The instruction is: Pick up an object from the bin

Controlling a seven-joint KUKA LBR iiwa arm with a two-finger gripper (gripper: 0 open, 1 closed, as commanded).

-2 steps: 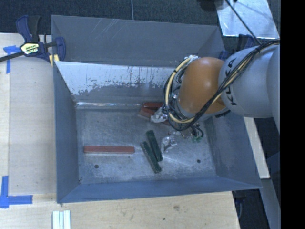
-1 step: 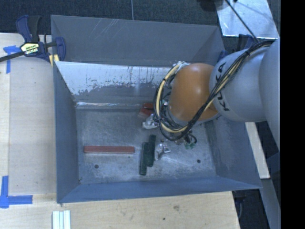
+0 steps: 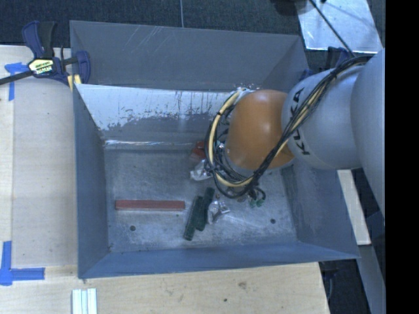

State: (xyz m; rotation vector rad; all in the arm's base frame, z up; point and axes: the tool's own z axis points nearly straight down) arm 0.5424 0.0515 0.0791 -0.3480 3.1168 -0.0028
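At the middle of the bin (image 3: 90, 175) floor, just below the orange wrist cover (image 3: 256, 135), the gripper (image 3: 216, 208) sits beside a dark slim bar (image 3: 195, 220). Whether it is open or closed I cannot tell. The bar looks stiff, light and probably smooth, so a grip across its narrow width near mid-length seems safest.

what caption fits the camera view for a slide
KUKA gripper low in grey bin by a dark stick, red-brown bar nearby
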